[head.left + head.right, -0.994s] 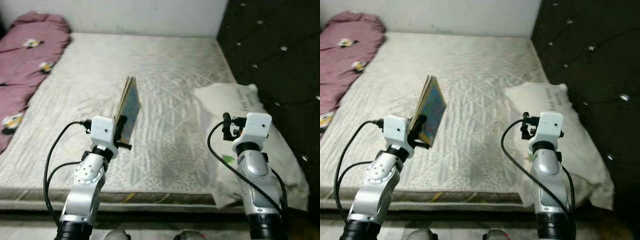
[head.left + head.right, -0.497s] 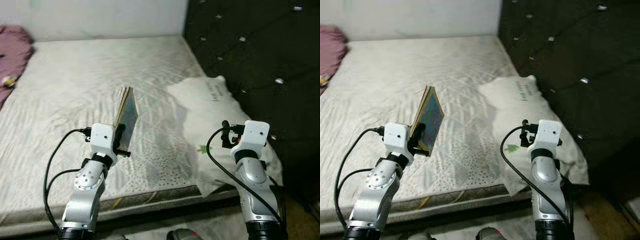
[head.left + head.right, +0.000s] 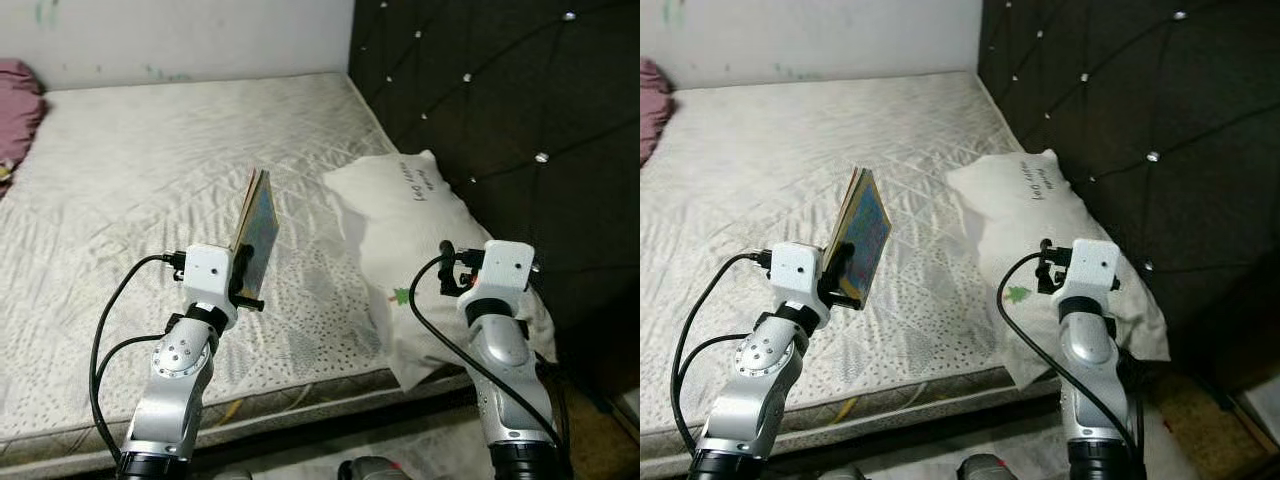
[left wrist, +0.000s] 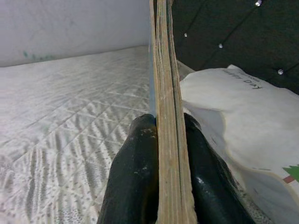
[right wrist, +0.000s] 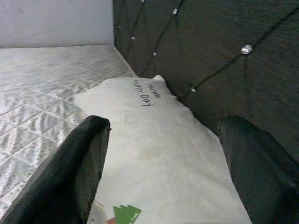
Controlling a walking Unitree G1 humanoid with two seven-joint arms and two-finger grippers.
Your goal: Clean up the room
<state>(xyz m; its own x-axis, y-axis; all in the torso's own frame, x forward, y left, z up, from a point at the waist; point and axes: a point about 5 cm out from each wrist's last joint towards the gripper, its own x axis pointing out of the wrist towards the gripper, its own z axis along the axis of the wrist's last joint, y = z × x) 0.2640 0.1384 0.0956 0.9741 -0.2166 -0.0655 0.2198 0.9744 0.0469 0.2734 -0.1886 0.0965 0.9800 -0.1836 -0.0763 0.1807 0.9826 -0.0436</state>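
The tidying looks only begun, since the left gripper is clamped on a thin book held upright above the mattress's front edge, not yet put away, while the right gripper, fingers spread wide and empty, faces the white pillow at the mattress's right edge against the dark tufted headboard.

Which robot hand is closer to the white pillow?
The right. The right gripper hangs open just above the near end of the white pillow. The left gripper is off to the pillow's left over the mattress, shut on a book.
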